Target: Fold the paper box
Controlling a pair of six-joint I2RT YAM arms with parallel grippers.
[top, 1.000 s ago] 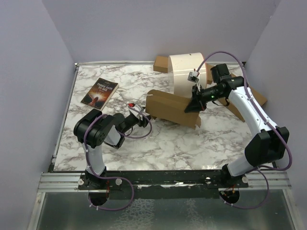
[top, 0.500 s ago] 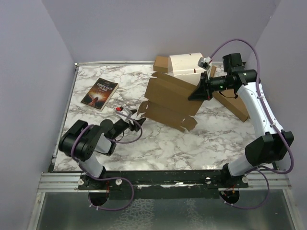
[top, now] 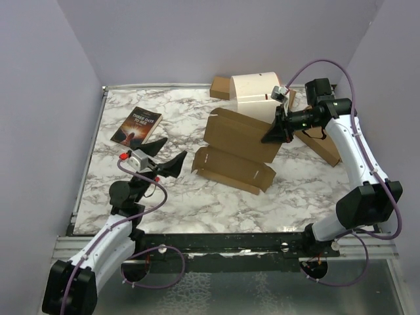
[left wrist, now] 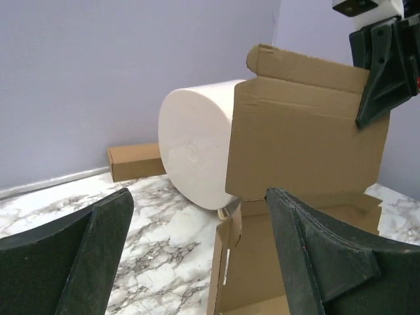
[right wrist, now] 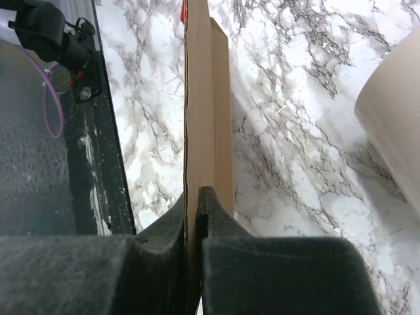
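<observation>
– Black foam fingers of right gripper [right wrist: 199, 193] pressed together on a thin brown cardboard edge, seen edge-on from the right wrist.
– Belonging to what?
– To paper box [top: 236, 141], mid-way across marble table [top: 197, 203]. Clamped at the right end of its upper panel, which stands tilted up. Lower part standing steeply below it as a shallow open tray, short side flaps raised. Inside the tray, as far as visible from the left wrist, plain brown board.
– And left gripper [top: 164, 155]?
– Spread wide, gripping nothing. High over the marble, just left of the box, apart from it, pointed toward it.
– Farther out?
– Behind the box, near the back wall, white roll [top: 252, 88] on its side. Left of that, against the wall, narrow brown carton [top: 221, 86], closed, contents not visible. To the right, under the right arm, larger brown cardboard [top: 325, 147]. At far left, book [top: 136, 126] lying flat, well apart from the box.
</observation>
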